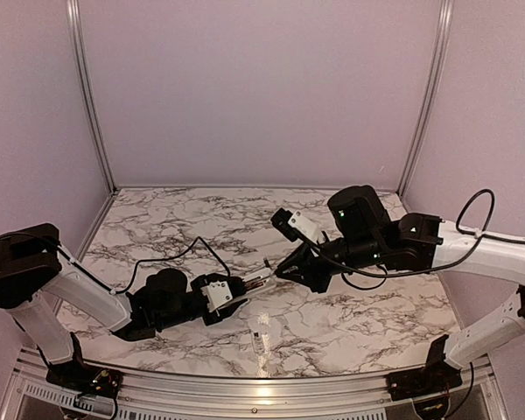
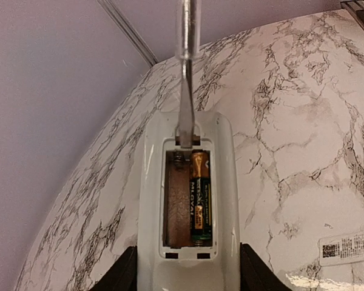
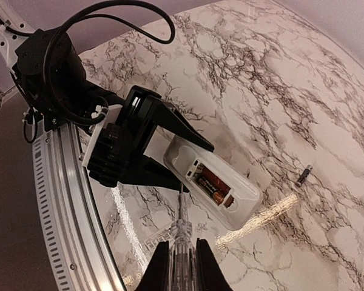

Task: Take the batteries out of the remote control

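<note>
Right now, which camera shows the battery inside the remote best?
The left wrist view: the battery sits mid-frame, sharp, beside an empty slot in the remote. The right wrist view shows it small and at a slant. In the top view the remote is tiny and the battery cannot be made out.

screwdriver (image 3: 181,233) tip at remote control (image 3: 239,187) recess, loose battery (image 3: 303,176) apart

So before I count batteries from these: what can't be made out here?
Remote control face: every view, turned away; only its back shows.
Loose battery: right wrist view, too small to read its print.
Label: left wrist view, print too small, cut by the right edge.
Screwdriver handle: right wrist view, cut by the bottom edge.
</note>
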Robot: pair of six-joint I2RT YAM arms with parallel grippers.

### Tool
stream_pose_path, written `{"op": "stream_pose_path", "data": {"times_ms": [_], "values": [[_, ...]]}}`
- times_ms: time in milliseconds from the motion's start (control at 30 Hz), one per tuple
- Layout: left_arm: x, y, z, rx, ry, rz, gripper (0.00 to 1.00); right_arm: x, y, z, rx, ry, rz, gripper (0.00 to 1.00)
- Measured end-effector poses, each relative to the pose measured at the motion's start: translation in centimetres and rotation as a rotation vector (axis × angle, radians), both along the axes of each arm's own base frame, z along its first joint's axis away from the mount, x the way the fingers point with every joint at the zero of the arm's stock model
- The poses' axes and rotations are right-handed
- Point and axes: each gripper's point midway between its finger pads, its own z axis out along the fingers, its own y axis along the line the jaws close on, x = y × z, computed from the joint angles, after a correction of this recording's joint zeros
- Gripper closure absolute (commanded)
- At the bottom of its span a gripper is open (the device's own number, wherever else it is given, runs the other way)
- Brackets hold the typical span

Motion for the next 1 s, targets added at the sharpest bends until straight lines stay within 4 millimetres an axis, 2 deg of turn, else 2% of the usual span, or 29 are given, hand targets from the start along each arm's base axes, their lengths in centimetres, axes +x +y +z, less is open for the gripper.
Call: {"op": "stream_pose_path", "data": {"times_ms": [433,767,1000], "values": [[0.0,0.2,0.4,0.014,-0.033,-0.002,1.0,0.6,1.3,-2.7,-0.098,0.044,0.024,1.0],[-0.3,0.6,-0.3,0.053,-0.057,-0.021,1.0,1.4,1.3,-1.8,-0.111,-0.005,0.013,1.0],[-0.4,0.6,-0.4,0.064,-0.073,-0.032,1.0,1.9,1.3,-3.3,-0.174,-0.004,0.01,1.0]]}}
